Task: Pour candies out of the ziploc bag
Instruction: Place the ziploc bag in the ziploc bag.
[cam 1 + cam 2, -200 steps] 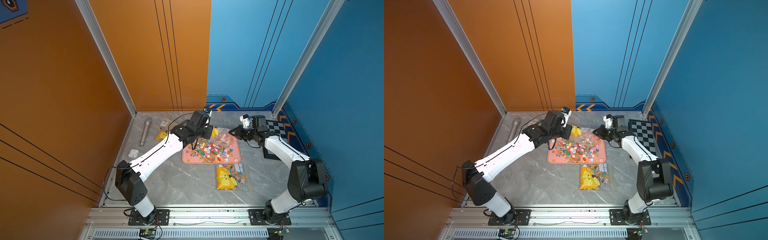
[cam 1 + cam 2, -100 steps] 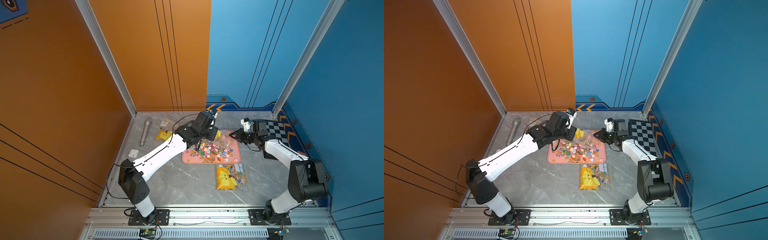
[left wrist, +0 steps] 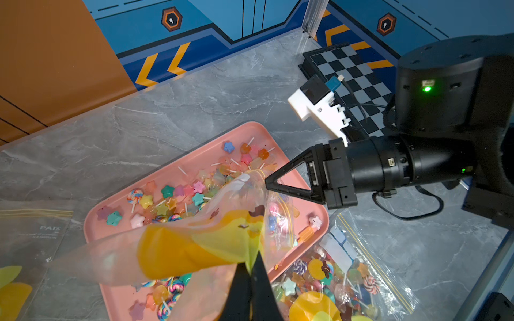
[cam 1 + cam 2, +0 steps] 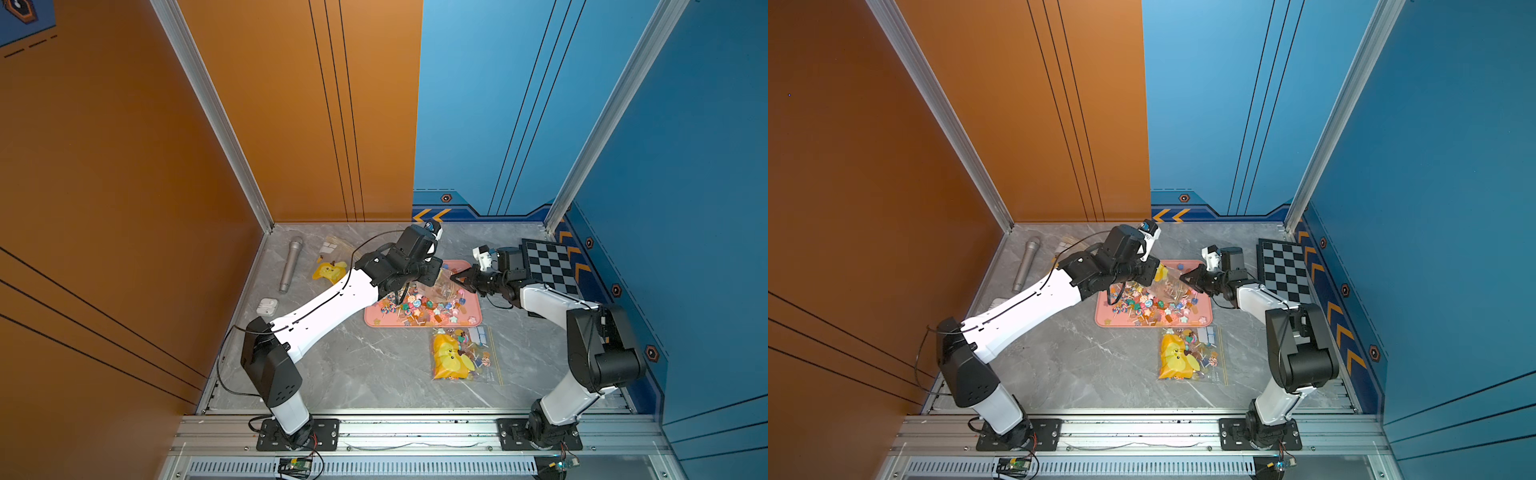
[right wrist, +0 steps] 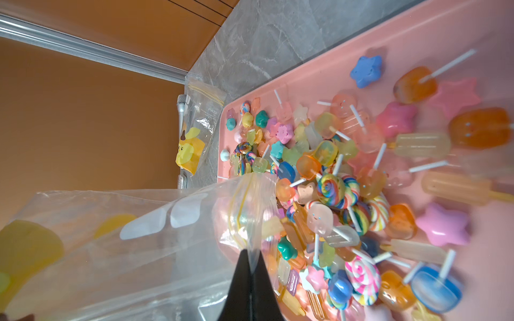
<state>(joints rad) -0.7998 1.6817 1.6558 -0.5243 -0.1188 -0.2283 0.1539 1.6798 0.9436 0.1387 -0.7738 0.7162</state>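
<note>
Both claws have drawn closer together over the tray since a second ago, with the left arm reaching farther across it. The ziploc bag hangs slack between them above the pink tray. Your left claw is pinched tight on its yellow-printed part, and your right claw is pinched tight on the film at the zip edge. Most of the candies already lie heaped on the tray; a few show inside the bag near its mouth.

Step in hand, as judged: the tail end of the pour. For the next move, raise the left-claw end above the mouth and hold the mouth over the tray, so that the remainder slides out and none lands on the tabletop.

A second, full bag lies just beside the tray's near edge. A chessboard sits beyond your right arm.
</note>
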